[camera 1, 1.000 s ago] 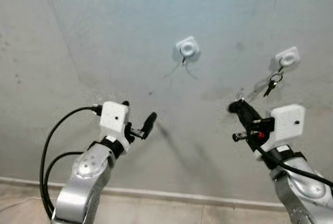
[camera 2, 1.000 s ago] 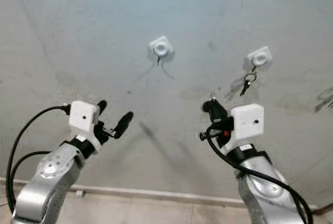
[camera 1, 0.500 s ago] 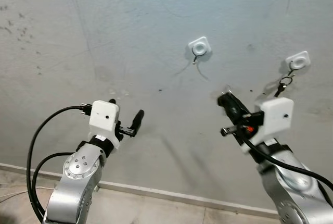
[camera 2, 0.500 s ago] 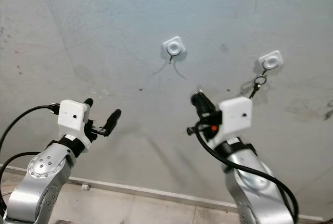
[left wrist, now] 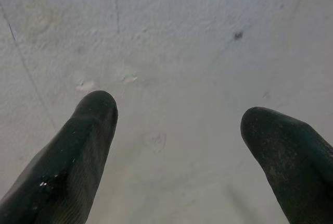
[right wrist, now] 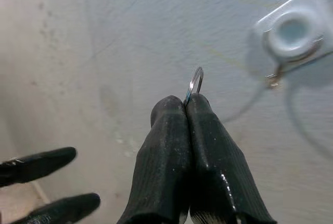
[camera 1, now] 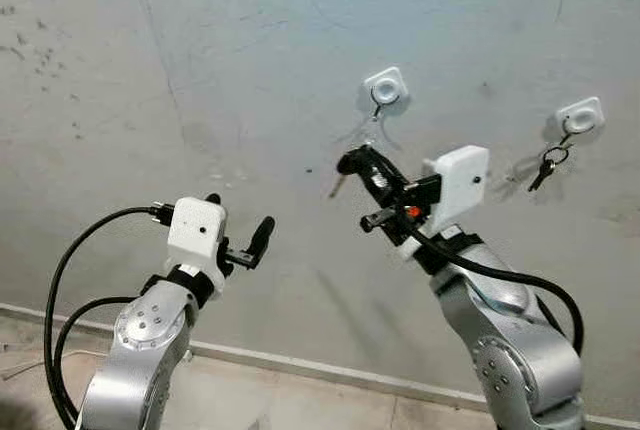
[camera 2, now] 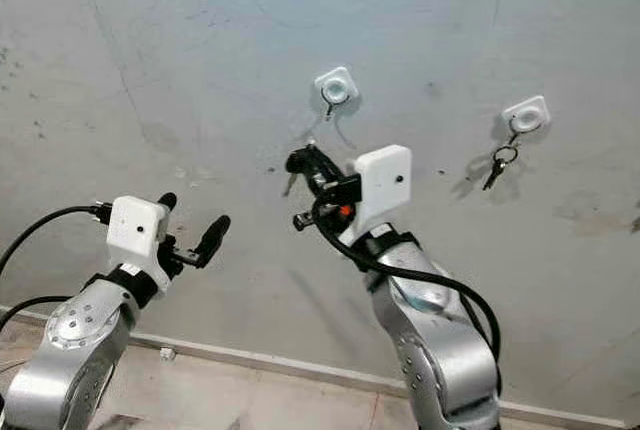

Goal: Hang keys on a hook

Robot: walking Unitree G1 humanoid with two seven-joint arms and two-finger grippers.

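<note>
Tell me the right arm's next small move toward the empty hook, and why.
Probably ease the right gripper up and a little to its right, toward the empty hook. Its fingers are shut on the key ring, which sits just below and short of that hook; the far hook already carries keys.

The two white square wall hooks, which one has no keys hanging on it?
The left white square wall hook, just above the right gripper; the right white hook already carries hanging keys.
</note>
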